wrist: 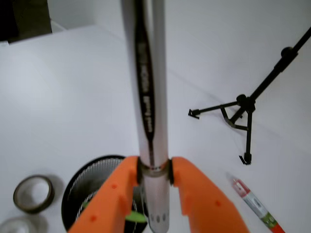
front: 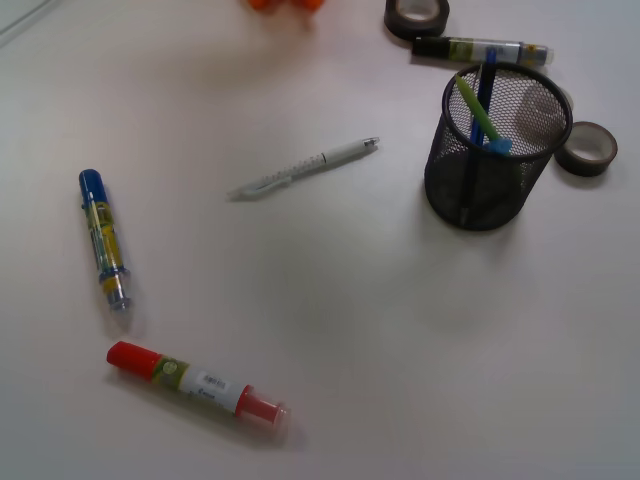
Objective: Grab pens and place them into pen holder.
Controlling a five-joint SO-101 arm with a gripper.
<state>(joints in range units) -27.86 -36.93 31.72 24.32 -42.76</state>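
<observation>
The orange gripper (wrist: 154, 182) clamps a silver pen (wrist: 150, 97) upright above the mesh holder (front: 495, 150). A white pen (front: 305, 166) lies on the table (front: 400, 340), left of the holder, which already contains green and blue pens.

No text, brand or number could be read anywhere. In the wrist view, the silver pen (wrist: 151, 121) carried pale lettering along its black clip strip, too blurred to make out. In the front view, the red-capped marker (front: 197, 384) at the near left bore a white label with small dark print, and the blue-capped marker (front: 104, 238) at the left and the black-capped marker (front: 482, 49) at the far right also had printed labels, all of them illegible.
</observation>
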